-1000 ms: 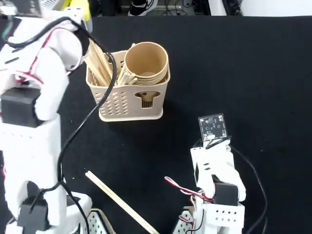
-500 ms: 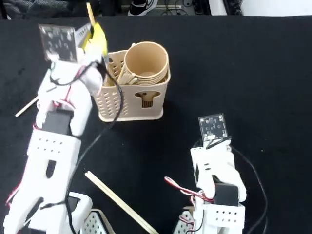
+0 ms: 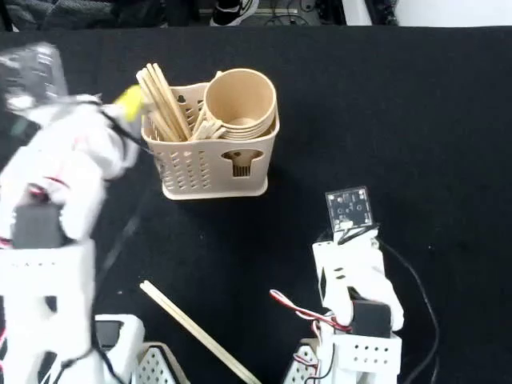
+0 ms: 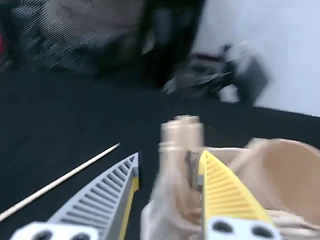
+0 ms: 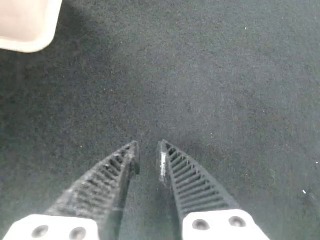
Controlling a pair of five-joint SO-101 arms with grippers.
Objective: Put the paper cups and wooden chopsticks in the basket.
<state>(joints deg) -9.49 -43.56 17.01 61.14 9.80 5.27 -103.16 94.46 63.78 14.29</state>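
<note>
A beige slotted basket [image 3: 212, 164] stands at the table's middle back. Stacked paper cups [image 3: 240, 100] fill its right half, and a bundle of wooden chopsticks [image 3: 160, 100] leans in its left half. My left gripper [image 4: 170, 156] is open right beside the basket's left rim. Its yellow finger [image 3: 128, 100] is next to the chopstick tops [image 4: 182, 132]. Two loose chopsticks lie side by side near the front edge. Another chopstick [image 4: 60, 180] lies on the cloth left of the basket. My right gripper [image 5: 147, 152] hangs low over bare cloth, with its fingers nearly together and nothing between them.
The table is covered in black cloth [image 3: 384, 120]. The right arm [image 3: 356, 280] stands folded at the front right. The left arm's white body [image 3: 56, 184] takes up the left side. A basket corner [image 5: 27, 25] is just ahead of the right gripper.
The left arm has swung from over the basket out to its left side and lower. The chopstick bundle now stands uncovered in the basket. The right arm has not moved.
</note>
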